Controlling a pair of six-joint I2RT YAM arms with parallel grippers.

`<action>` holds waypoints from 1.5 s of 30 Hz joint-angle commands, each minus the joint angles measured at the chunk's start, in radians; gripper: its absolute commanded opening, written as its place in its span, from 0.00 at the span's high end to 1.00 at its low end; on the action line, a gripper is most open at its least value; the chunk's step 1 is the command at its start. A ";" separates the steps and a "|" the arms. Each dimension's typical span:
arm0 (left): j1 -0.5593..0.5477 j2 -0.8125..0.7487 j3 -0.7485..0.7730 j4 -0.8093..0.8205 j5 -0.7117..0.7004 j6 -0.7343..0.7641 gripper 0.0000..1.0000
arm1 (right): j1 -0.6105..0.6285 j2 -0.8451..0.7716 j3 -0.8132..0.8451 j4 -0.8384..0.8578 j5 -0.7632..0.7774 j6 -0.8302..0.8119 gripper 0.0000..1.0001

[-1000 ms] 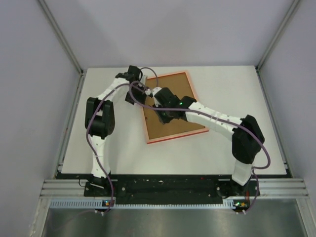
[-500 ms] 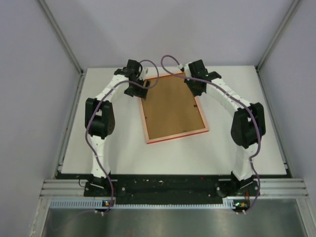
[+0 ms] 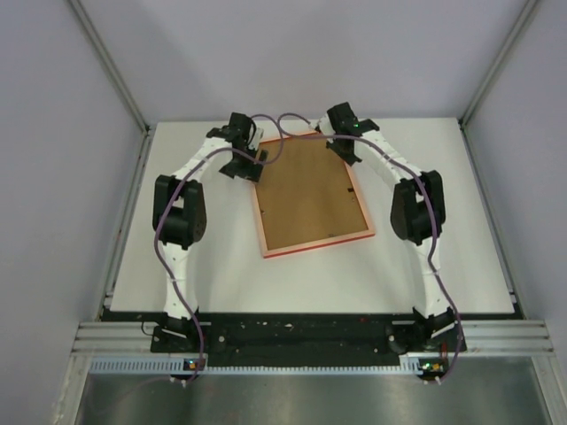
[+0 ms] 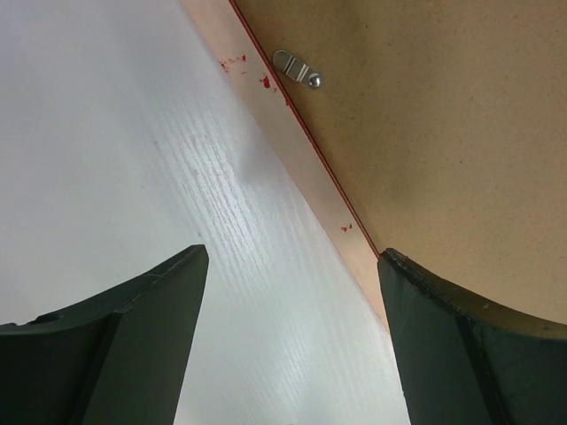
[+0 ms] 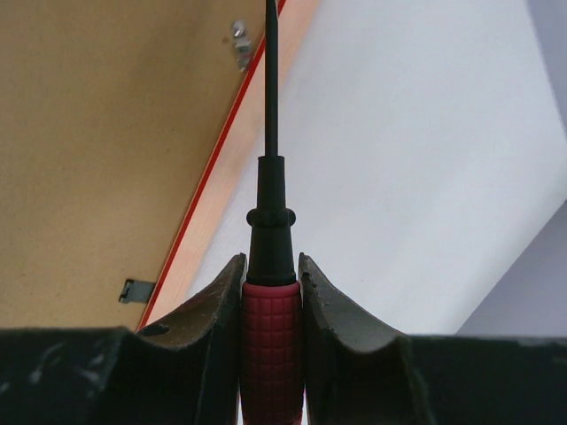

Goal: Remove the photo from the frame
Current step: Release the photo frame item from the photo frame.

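The frame (image 3: 306,197) lies face down on the table, brown back up with a reddish rim. The photo is hidden under that back. My left gripper (image 3: 241,165) hovers open at the frame's far left edge. In the left wrist view its jaws (image 4: 292,257) straddle the rim (image 4: 306,168), one finger over the table, the other over the brown back (image 4: 443,133); a metal clip (image 4: 297,69) lies ahead. My right gripper (image 3: 347,149) is at the far right corner, shut (image 5: 270,266) on a red-handled screwdriver (image 5: 270,221) whose black shaft points toward a clip (image 5: 241,44).
The white table (image 3: 443,221) has a raised metal border and grey walls around it. Another metal clip (image 5: 135,290) sits on the frame's back near the right-hand rim. Purple cables loop over both arms above the frame's far edge.
My right arm has swung from over the middle of the frame out to its far right corner, still holding the screwdriver. The left gripper has opened wider at the far left edge.
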 commanded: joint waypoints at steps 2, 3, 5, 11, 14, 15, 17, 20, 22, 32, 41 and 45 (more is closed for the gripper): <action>-0.002 -0.017 -0.002 0.041 -0.054 -0.018 0.16 | -0.006 0.043 0.130 -0.012 0.043 -0.026 1.00; -0.002 -0.015 -0.002 0.040 -0.055 -0.021 0.16 | -0.004 0.053 0.141 -0.016 0.050 -0.031 1.00; -0.002 -0.014 -0.005 0.037 -0.048 -0.027 0.16 | -0.004 0.072 0.158 -0.027 0.055 -0.038 1.00; -0.004 -0.026 -0.042 0.044 -0.025 -0.045 0.16 | -0.003 0.092 0.177 -0.041 0.058 -0.040 1.00; -0.007 -0.034 -0.058 0.050 -0.014 -0.048 0.16 | -0.004 0.101 0.186 -0.050 0.070 -0.031 1.00; -0.007 -0.034 -0.060 0.050 -0.014 -0.050 0.16 | -0.003 0.107 0.193 -0.056 0.075 -0.029 1.00; -0.007 -0.035 -0.063 0.050 -0.014 -0.050 0.16 | 0.002 0.121 0.212 -0.070 0.084 -0.025 1.00; -0.010 -0.037 -0.069 0.050 -0.011 -0.050 0.16 | 0.007 0.146 0.246 -0.098 0.103 -0.012 1.00; -0.011 -0.035 -0.078 0.050 -0.006 -0.050 0.17 | 0.010 0.159 0.258 -0.108 0.119 -0.008 1.00; -0.017 -0.051 -0.132 0.070 0.000 -0.051 0.17 | 0.017 0.182 0.270 -0.179 0.078 0.060 1.00; -0.017 -0.057 -0.161 0.076 -0.003 -0.099 0.17 | 0.019 0.192 0.278 -0.256 0.052 0.173 1.00; -0.017 -0.054 -0.184 0.087 -0.008 -0.128 0.17 | 0.016 0.175 0.275 -0.300 -0.006 0.248 1.00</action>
